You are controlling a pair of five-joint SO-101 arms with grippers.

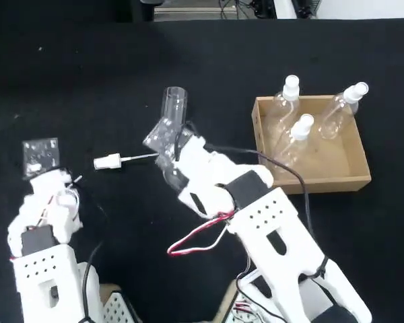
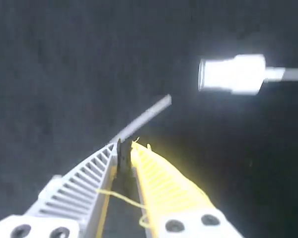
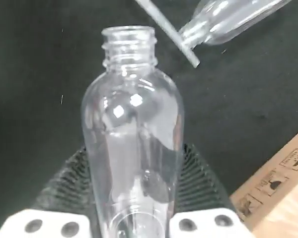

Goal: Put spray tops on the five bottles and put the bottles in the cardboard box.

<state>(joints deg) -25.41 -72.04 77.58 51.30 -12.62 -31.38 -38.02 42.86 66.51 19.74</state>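
Note:
My right gripper (image 3: 136,151) is shut on a clear open-necked bottle (image 3: 134,124), held left of the cardboard box (image 1: 310,178) in the high view (image 1: 163,134). A second open bottle (image 1: 174,104) lies just beyond it (image 3: 233,20). A loose white spray top (image 1: 108,161) lies on the cloth, its tube pointing at the held bottle (image 3: 166,32). My left gripper (image 2: 124,144), at the lower left (image 1: 71,183), is shut, with a thin grey tube (image 2: 141,119) of another spray top sticking out past its tips. The loose spray top (image 2: 233,74) lies ahead of it. Three capped bottles (image 1: 299,128) stand in the box.
A camera board sits at the end of the left arm. The table is covered in black cloth (image 1: 121,67). The box corner (image 3: 283,198) is close beside the right gripper. Red and white wires (image 1: 195,239) loop off the right arm.

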